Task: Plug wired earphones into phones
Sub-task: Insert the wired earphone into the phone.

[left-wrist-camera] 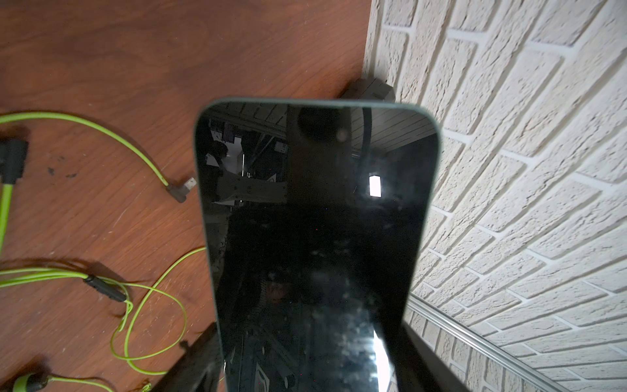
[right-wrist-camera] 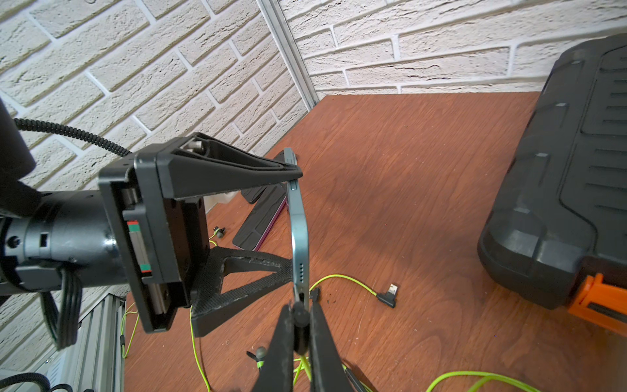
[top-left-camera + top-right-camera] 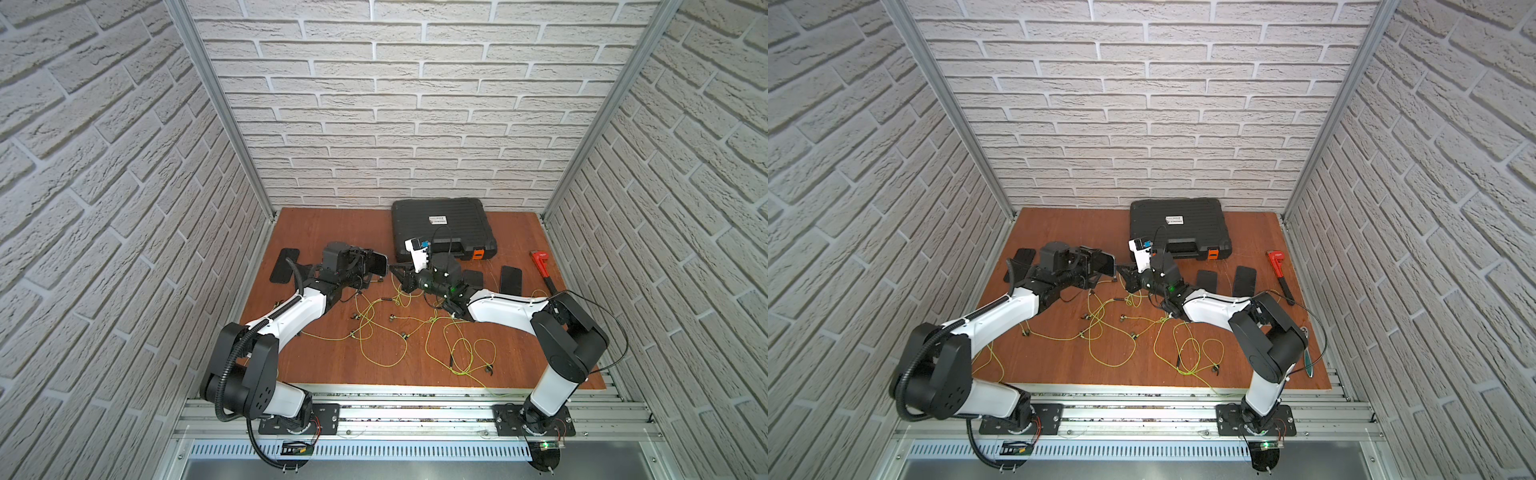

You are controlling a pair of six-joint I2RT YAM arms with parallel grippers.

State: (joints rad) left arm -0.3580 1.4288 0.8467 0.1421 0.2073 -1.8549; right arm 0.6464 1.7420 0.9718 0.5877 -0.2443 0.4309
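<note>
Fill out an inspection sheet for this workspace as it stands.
Surface: brown wooden tabletop, scuffed.
Job's things: one phone held off the table; two flat phones beside the left arm, two flat phones beside the right; yellow-green earphones tangled mid-table.
Clutter: black ribbed case; red pipe wrench.
Grippers: left gripper clamps the held phone; right gripper shut on an earphone plug at that phone's end.
Cables: black conduit along the left arm.
Surroundings: white brick-pattern walls, aluminium rails.

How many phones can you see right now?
5: held phone in the left gripper; left phones, two together beyond the left arm; right phones, two flat beside the right arm. The arms may hide more.
</note>
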